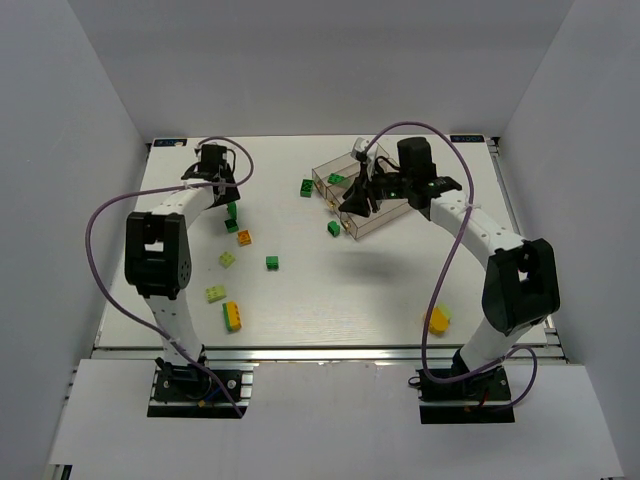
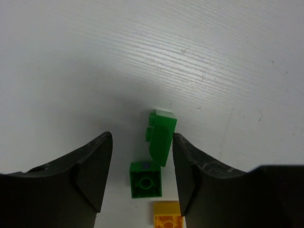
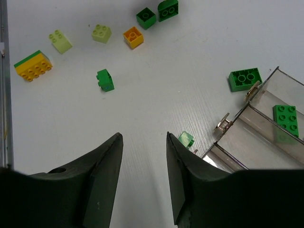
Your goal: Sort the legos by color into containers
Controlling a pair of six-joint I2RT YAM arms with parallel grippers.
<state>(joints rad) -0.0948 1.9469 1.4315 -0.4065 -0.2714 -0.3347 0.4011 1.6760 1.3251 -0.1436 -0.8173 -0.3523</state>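
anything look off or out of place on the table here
Two things. The clear brownish three-trough tray sits rotated, not square with the edges of the table. At the near left, a yellow brick with a green layer stacked on it is two colours joined, awkward for colour sorting.

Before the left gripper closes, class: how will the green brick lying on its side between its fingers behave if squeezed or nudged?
The green brick looks like hard moulded plastic, so probably stiff and light. Lying on its side, studs sideways, it may tip or slide on the smooth table. Its glossy faces might slip in the open left gripper.
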